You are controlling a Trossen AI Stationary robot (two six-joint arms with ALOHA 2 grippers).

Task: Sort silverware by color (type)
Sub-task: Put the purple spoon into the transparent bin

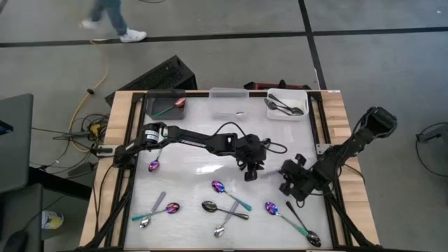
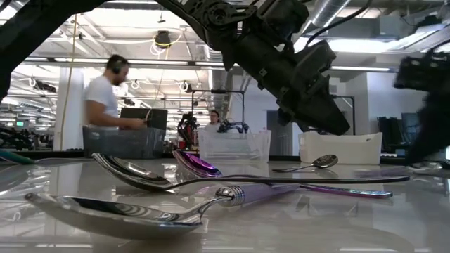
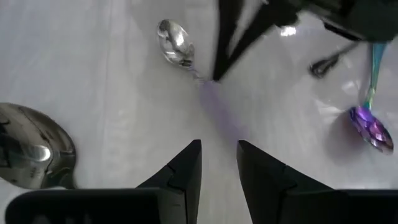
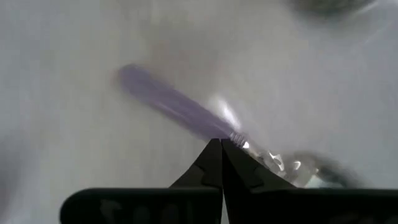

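While the right gripper (image 4: 221,149) stands pressed together on the neck of a lilac-handled spoon (image 4: 168,102) lying on the table (image 1: 203,157), seemingly pinching it, a slow level lift should hold it; the left gripper (image 3: 217,165) hovers half spread nearby.

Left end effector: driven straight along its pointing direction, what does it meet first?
Probably the lilac-handled spoon, its handle dead ahead of the left end effector; the right end effector grips it just beyond. Depth unclear.
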